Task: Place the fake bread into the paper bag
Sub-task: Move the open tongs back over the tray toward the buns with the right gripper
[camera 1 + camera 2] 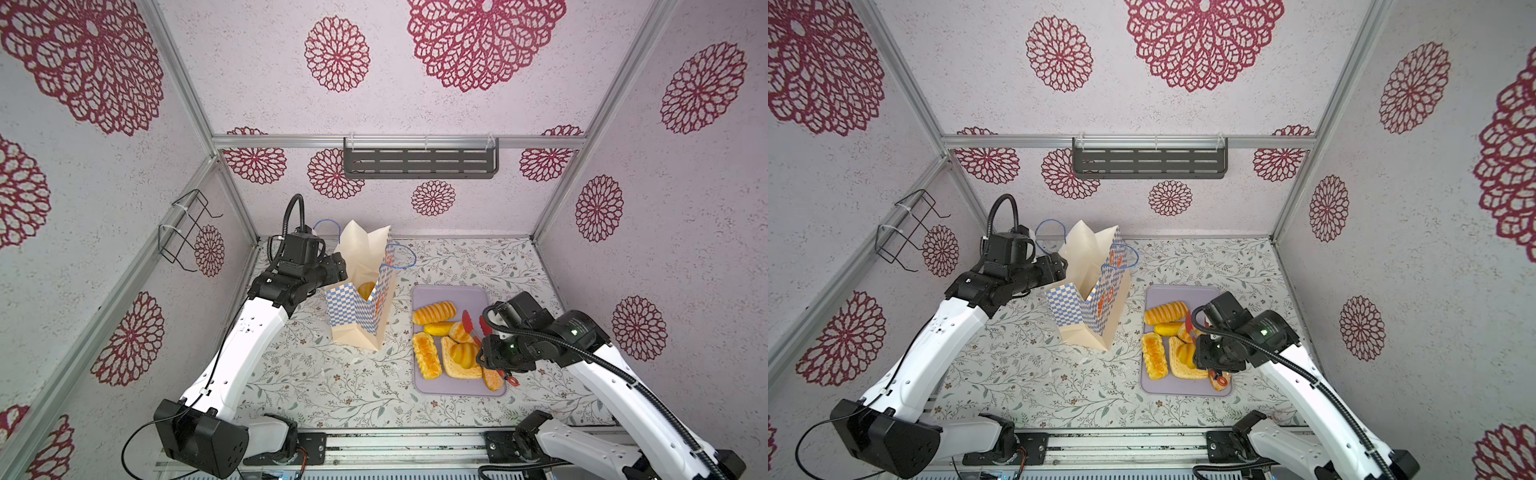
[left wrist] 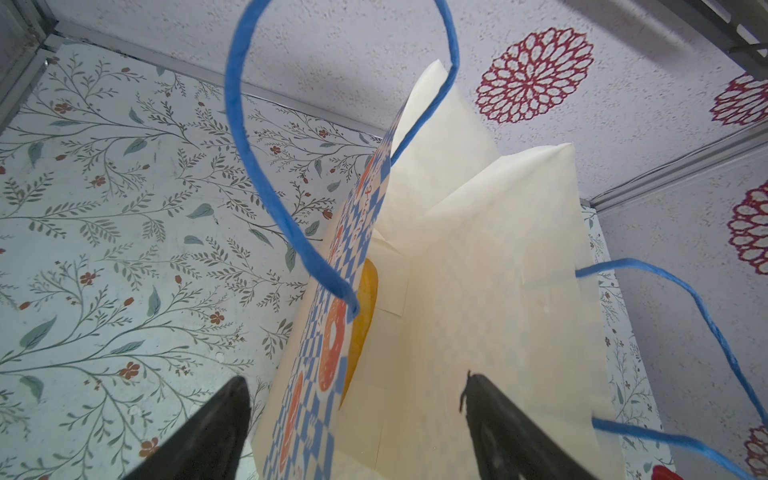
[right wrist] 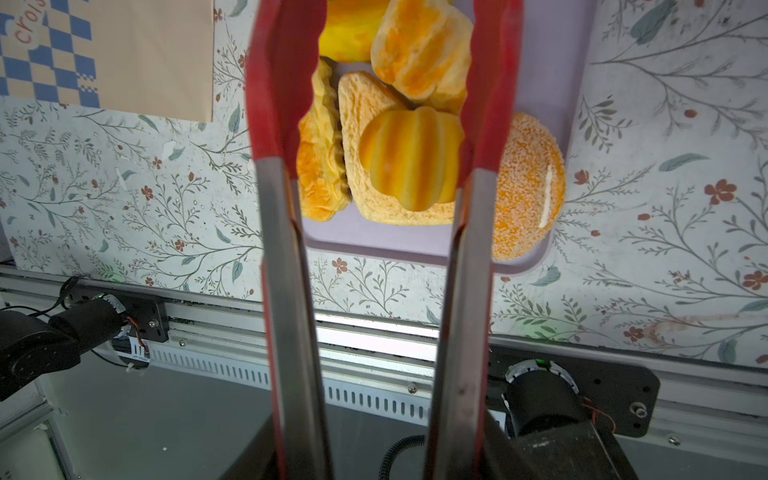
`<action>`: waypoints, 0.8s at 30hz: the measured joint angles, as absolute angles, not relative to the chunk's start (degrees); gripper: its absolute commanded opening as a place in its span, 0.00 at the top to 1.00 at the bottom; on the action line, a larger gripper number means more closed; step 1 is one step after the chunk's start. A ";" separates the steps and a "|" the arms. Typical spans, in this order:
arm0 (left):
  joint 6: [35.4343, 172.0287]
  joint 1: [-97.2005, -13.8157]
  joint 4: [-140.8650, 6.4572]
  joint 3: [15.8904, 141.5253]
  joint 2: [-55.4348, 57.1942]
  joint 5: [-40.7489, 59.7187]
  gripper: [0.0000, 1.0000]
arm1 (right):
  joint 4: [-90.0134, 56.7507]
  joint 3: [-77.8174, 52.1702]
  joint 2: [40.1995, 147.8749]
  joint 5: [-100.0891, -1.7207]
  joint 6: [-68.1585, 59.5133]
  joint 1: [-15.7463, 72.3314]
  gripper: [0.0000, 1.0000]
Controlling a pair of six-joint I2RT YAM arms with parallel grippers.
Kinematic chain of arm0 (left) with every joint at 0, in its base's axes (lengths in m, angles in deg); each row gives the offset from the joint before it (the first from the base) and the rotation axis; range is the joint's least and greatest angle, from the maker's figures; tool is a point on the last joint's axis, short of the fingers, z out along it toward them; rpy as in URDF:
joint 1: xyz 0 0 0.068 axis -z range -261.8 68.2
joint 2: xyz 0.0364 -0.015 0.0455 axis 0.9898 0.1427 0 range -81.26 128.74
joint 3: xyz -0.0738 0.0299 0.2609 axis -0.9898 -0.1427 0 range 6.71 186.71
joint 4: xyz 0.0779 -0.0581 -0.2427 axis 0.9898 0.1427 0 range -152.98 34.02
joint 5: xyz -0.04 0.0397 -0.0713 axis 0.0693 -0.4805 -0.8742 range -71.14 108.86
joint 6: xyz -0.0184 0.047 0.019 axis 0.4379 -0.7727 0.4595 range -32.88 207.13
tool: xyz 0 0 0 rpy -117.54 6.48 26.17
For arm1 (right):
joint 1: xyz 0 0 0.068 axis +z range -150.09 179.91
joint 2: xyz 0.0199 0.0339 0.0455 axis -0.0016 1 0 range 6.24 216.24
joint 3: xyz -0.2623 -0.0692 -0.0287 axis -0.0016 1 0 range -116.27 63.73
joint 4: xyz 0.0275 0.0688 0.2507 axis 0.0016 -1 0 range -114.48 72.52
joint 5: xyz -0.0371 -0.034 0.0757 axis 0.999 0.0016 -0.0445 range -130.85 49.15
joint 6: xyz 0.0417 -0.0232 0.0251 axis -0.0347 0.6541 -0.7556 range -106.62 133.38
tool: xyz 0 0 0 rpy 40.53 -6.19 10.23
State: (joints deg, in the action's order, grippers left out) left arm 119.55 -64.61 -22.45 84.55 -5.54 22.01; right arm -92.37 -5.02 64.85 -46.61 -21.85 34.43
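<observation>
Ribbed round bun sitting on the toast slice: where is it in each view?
In a top view: ribbed bun on the toast slice, right of centre.
In a top view: same spot, beside the right arm.
Left wrist: not in it; the paper bag fills the view.
Right wrist: between the red tongs arms, on the toast slice.
Shared landmark: lilac tray.

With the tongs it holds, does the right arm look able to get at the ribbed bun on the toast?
Probably yes: the tongs are open over the tray, and the ribbed bun lies uncovered atop the toast, beneath them.
</observation>
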 measured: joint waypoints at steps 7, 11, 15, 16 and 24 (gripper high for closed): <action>119.27 -64.61 -22.30 84.53 -5.89 22.08 0.12 | -89.55 -4.72 68.58 -46.61 -19.48 34.37 0.47; 119.29 -64.61 -22.41 84.46 -6.70 22.12 0.11 | -92.00 -4.89 68.08 -46.46 -18.61 34.21 0.45; 119.31 -64.61 -22.49 84.40 -6.98 22.15 0.11 | -95.35 -4.93 66.53 -46.63 -18.50 34.17 0.45; 119.31 -64.61 -22.49 84.40 -6.96 22.12 0.11 | -96.11 -4.85 65.94 -46.92 -18.50 34.17 0.45; 119.29 -64.61 -22.78 84.42 -6.55 22.12 0.11 | -100.55 0.07 63.40 -50.26 -17.26 34.17 0.45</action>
